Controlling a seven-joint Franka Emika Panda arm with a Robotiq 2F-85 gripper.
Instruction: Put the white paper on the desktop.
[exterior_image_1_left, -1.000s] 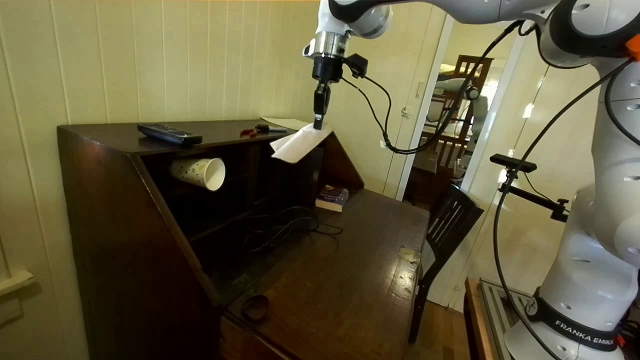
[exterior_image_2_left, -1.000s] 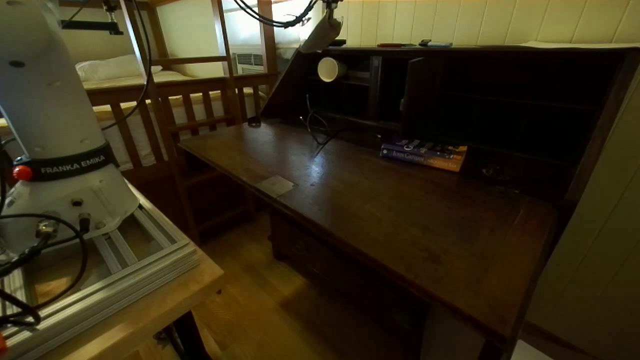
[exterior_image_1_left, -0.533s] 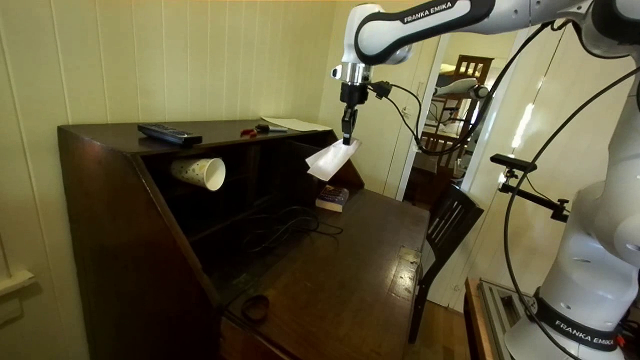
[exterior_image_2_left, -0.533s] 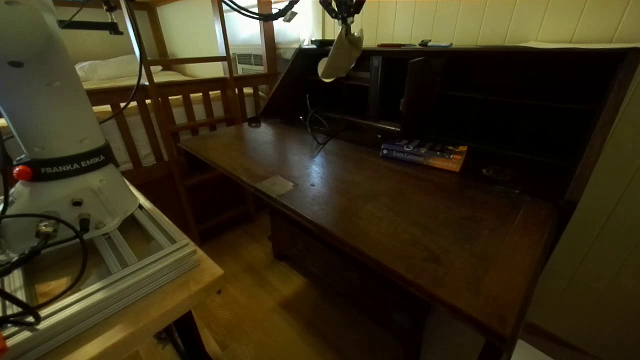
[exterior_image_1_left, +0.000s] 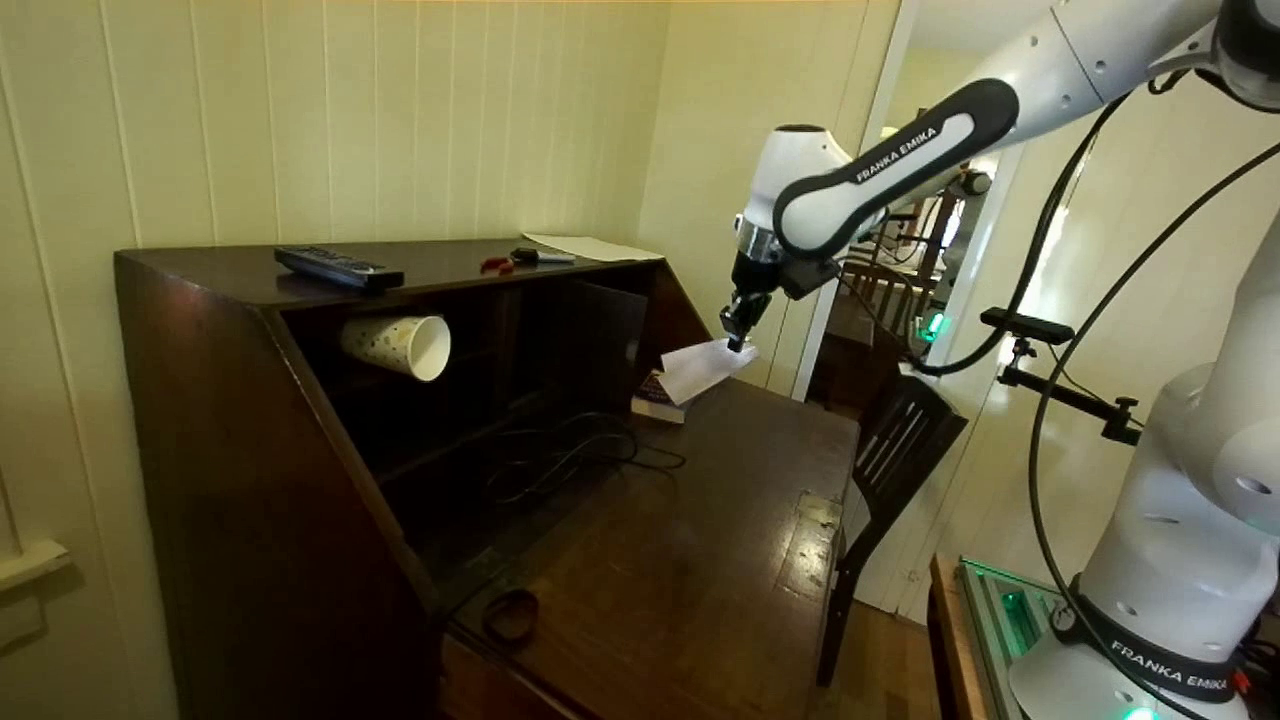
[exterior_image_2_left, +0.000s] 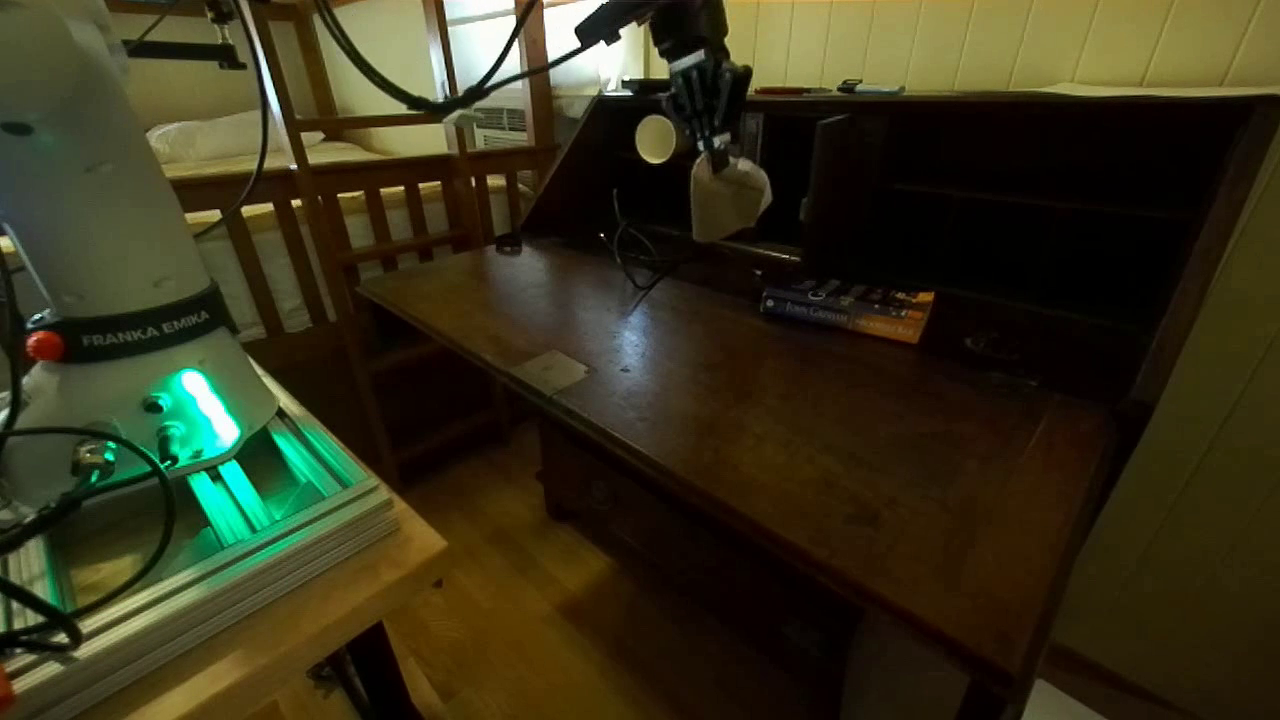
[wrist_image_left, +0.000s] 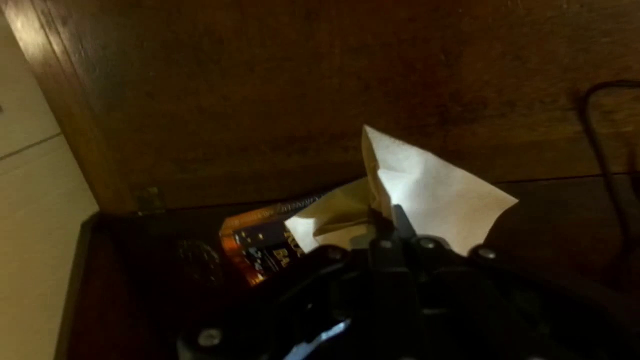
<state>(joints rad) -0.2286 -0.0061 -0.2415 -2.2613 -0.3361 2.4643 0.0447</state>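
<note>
The white paper (exterior_image_1_left: 702, 370) is hanging in the air from the claw (exterior_image_1_left: 736, 346), whose tips are pinching it; in the wrist view its folded halves are spreading to either side of them. The desktop (exterior_image_2_left: 760, 400) is lying below the claw, and in an exterior view a gap is showing between it and the paper. A book (exterior_image_2_left: 845, 314) is lying lower than the claw, toward the desktop's back, the paper partly covering it in the wrist view.

Beyond the claw, the cubbyholes (exterior_image_2_left: 1040, 205) are facing out. One is holding a cup (exterior_image_1_left: 390, 345), which is lying on its side, mouth outward, and a small door (exterior_image_2_left: 845, 190) is standing ajar among them. Black cable (exterior_image_1_left: 600, 440) is looping out below them, lower than the claw. Above the claw's level, the top shelf (exterior_image_1_left: 220, 265) is carrying a remote (exterior_image_1_left: 340, 268), a small red item (exterior_image_1_left: 497, 265) and a large pale sheet (exterior_image_1_left: 592, 247).

From beneath the claw the desktop is stretching to its front edge (exterior_image_2_left: 690, 488), where a pale patch (exterior_image_2_left: 552, 372) is showing. A sloping side wall (exterior_image_1_left: 690, 315) is rising just left of the claw in an exterior view, and right of it a chair (exterior_image_1_left: 908, 450) is standing past that edge.
</note>
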